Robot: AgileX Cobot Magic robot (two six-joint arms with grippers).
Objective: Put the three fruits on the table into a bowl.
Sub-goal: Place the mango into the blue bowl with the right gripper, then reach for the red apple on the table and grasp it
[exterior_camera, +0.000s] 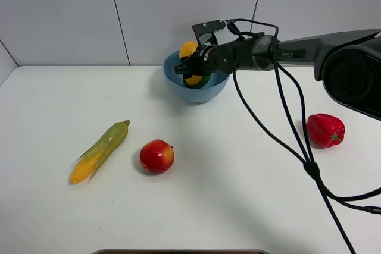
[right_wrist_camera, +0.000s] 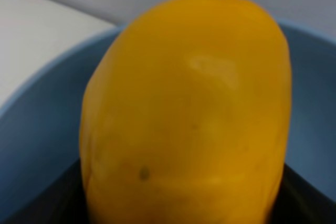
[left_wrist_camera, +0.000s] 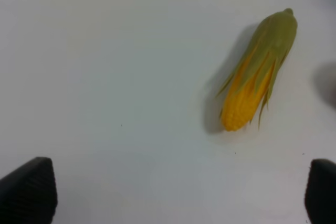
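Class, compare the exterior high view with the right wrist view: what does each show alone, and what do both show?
Only exterior high: the corn cob, the apple and the red pepper. Only right wrist: a small dark speck on the mango. Both: the mango gripped in the right claw, and the blue bowl.

Mango (right_wrist_camera: 184,114): yellow-orange
Bowl (exterior_camera: 178,89): light blue
Apple (exterior_camera: 156,156): red, some yellow
Corn (exterior_camera: 102,149): green husk, yellow kernels
Pepper (exterior_camera: 324,129): glossy red
Surface (exterior_camera: 238,194): white
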